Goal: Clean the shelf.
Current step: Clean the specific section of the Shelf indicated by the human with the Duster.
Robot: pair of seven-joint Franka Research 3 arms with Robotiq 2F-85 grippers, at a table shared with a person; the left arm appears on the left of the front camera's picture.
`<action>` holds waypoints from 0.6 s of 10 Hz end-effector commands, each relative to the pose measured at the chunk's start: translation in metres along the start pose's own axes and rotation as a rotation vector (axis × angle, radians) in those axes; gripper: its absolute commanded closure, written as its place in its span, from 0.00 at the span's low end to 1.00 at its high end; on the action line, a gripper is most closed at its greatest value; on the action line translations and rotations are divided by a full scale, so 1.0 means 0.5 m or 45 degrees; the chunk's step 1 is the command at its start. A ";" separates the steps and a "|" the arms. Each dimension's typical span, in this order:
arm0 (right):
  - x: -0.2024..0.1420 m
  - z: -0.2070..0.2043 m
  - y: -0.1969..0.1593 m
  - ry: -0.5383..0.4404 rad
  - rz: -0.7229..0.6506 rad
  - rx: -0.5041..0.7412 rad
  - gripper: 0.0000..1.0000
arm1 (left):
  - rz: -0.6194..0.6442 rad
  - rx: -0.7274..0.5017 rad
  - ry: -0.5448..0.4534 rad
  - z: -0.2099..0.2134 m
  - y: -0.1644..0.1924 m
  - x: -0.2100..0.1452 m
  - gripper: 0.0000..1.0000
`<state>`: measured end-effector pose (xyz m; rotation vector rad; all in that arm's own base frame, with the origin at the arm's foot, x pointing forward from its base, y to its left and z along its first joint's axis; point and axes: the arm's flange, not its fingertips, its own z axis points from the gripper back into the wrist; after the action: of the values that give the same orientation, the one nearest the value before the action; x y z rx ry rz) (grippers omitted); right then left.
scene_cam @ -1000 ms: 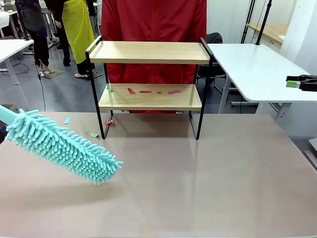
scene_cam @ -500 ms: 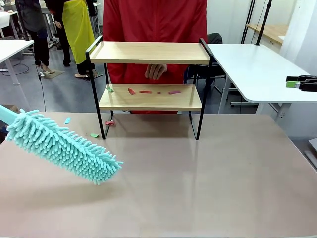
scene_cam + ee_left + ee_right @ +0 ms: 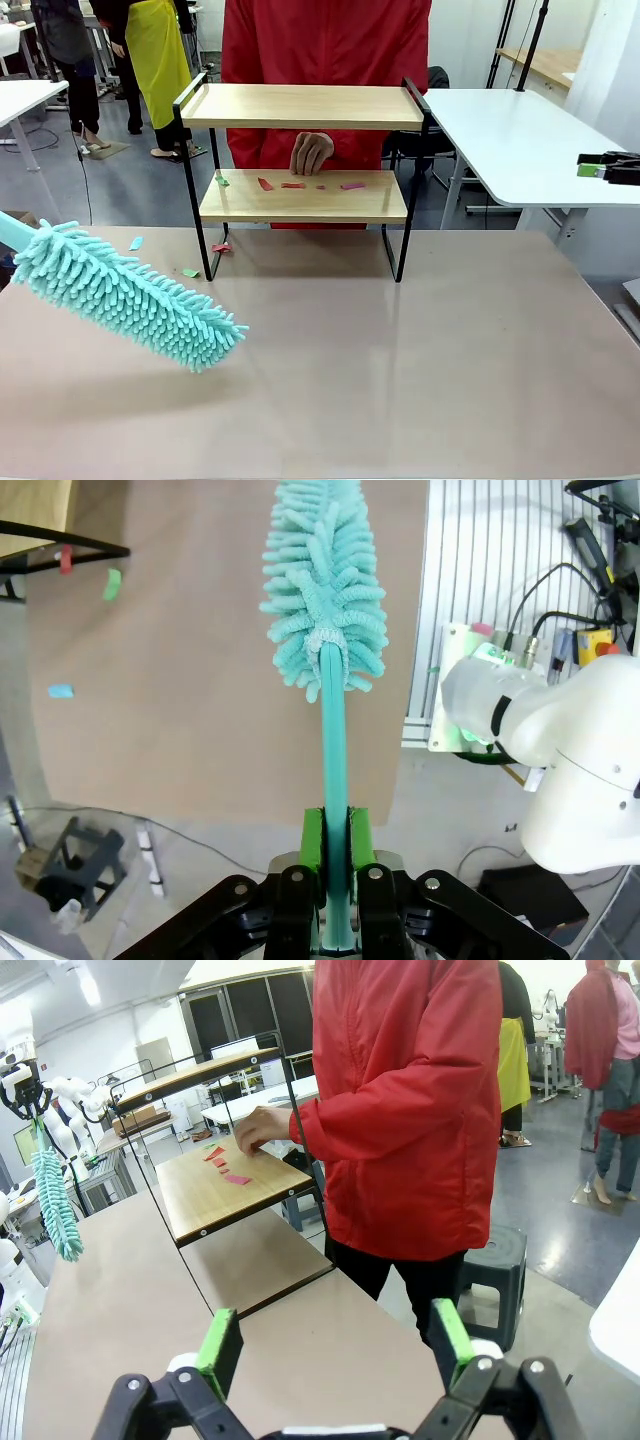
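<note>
**Duster gripped and held low, shelf standing broadside beyond it**

The left pincer point(image 3: 336, 828) is clamped on the teal handle of a fluffy duster point(image 3: 325, 590), with a green pad pressed to each side of it. In the left wrist view the butt of the handle is lost between the fingers. In the front view the handle runs off the picture at 9 o'clock. The head hangs low over the bench point(image 3: 420, 360) with its tip aimed toward 4 o'clock. Whether its fibres brush the surface is hard to tell.

The right pincer point(image 3: 335, 1348) has its jaws spread wide with nothing between them. In the front view it sits out at 3 o'clock, partly cut by the picture's edge.

The shelf point(image 3: 300, 105) stands on the far part of the bench, at 12 o'clock from the bench's middle. It is at 1 o'clock from the duster's tip and well apart from it. Its long axis runs from 9 to 3 o'clock, and its open front faces the robot.

The lower board carries a row of red and pink scraps point(image 3: 293, 185), with a green bit point(image 3: 222, 181) at its 9 o'clock end. They are too small to tell what they are made of. A person's hand point(image 3: 312, 153) is just above that board's back edge, and its arm is hidden behind the upper board. The person's red jacket point(image 3: 320, 40) is partly screened by the boards. Loose scraps point(image 3: 190, 272) lie on the bench near the shelf's 9 o'clock front leg
</note>
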<state>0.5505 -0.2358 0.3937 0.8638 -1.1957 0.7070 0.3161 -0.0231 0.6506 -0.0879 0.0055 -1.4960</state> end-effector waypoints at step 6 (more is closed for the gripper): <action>0.006 -0.002 0.001 0.001 0.007 0.003 0.00 | -0.005 -0.006 0.001 0.012 0.000 -0.006 0.87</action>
<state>0.5505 -0.2358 0.3937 0.8638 -1.1957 0.7070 0.3161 -0.0231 0.6506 -0.0879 0.0054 -1.4960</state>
